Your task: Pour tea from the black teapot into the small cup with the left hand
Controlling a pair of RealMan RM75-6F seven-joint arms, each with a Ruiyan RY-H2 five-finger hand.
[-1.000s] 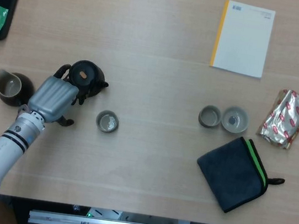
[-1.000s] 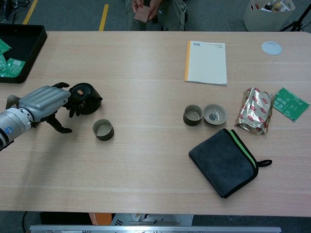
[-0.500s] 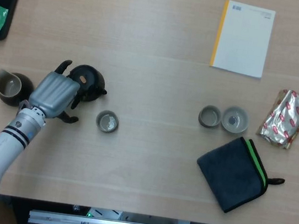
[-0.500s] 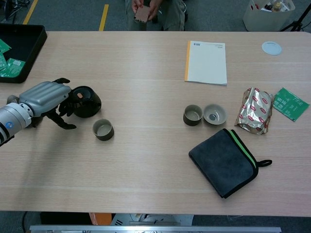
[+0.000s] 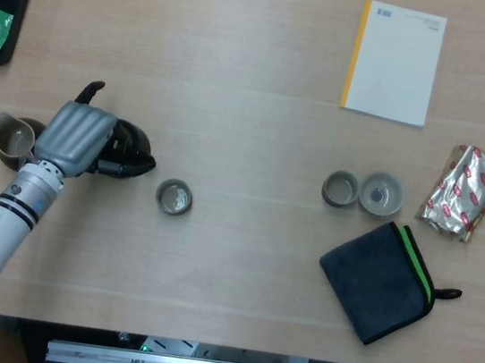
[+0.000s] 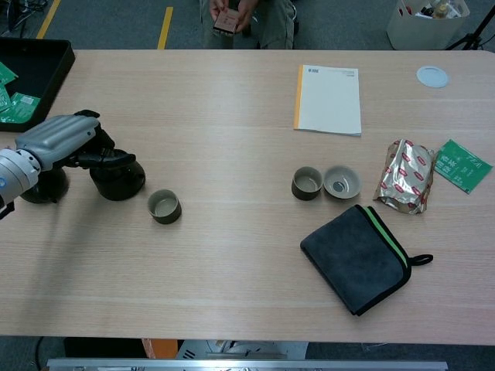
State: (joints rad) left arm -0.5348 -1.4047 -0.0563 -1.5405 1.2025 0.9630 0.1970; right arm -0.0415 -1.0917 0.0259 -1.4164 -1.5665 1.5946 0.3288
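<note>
The black teapot point(image 5: 129, 153) point(image 6: 118, 179) stands at the table's left side, mostly covered from above by my left hand point(image 5: 75, 136) point(image 6: 58, 142). The hand's fingers curl over the pot's top and grip it, with one finger sticking up toward the far side. The spout tip pokes out to the right. The small cup point(image 5: 173, 197) point(image 6: 164, 206), olive with a pale inside, stands upright a short way right of the pot, apart from it. My right hand shows in neither view.
A dark pitcher point(image 5: 12, 139) stands just left of my hand. Two more cups point(image 5: 340, 188) point(image 5: 380, 193), a grey cloth point(image 5: 377, 281), a foil packet point(image 5: 462, 192) and a notebook point(image 5: 393, 63) lie to the right. A black tray point(image 6: 31, 69) sits far left.
My left hand has swung over the top of the teapot and closed on it. Pot and hand have shifted left and toward the near edge, closer to the pitcher.
</note>
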